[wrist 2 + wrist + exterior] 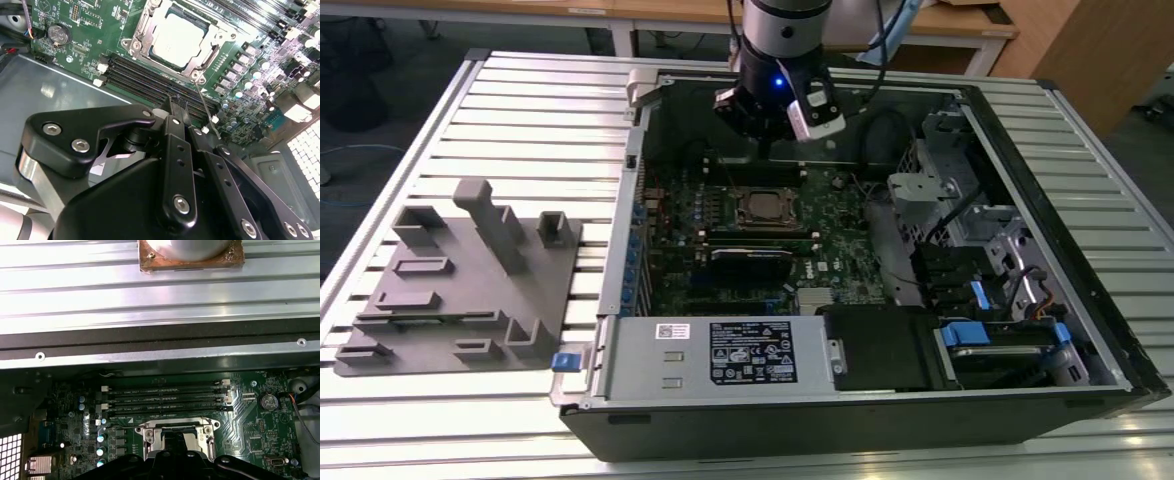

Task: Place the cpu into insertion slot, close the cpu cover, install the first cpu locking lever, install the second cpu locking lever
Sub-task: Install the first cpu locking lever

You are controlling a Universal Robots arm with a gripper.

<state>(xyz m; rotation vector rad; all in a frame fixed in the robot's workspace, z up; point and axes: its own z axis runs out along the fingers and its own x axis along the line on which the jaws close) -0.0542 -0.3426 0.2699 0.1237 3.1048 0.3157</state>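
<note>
Hand [179,106] pinched shut, nothing in it, hovering just beside a thin locking lever [207,111]. The cpu [177,37] sits in the insertion slot [136,46], cpu cover [216,46] apparently down. Danger: tips skating off that wire into the memory slots [140,75]

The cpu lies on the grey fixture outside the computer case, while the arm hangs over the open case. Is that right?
No. The cpu sits in the insertion slot on the green board inside the computer case, as the second wrist view shows. The arm does hang over that case.
</note>
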